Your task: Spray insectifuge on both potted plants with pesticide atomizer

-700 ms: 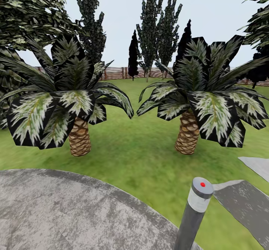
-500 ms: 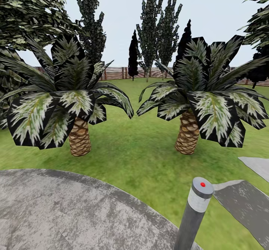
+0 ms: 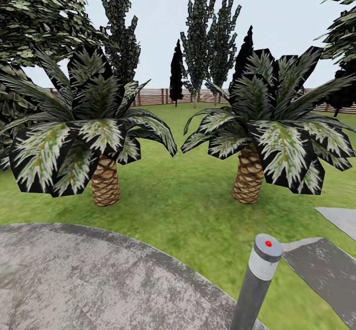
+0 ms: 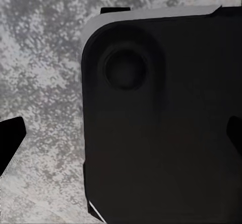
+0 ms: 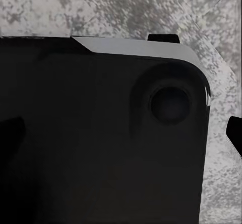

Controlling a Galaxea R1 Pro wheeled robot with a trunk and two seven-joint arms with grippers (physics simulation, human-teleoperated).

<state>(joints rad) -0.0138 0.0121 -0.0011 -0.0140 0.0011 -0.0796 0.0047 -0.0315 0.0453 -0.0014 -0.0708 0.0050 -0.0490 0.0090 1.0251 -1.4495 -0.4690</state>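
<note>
Two palms (image 3: 104, 137); one grey post (image 3: 257, 280)

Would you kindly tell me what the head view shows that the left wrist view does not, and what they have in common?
The head view alone shows two scaly-trunked palms on a green lawn, a brown slatted fence, tall trees against a pale sky, grey slabs and a grey post with a red dot. The left wrist view alone shows a large dark rounded panel with a round recess, seen from close up. Both views share mottled grey paving.
</note>
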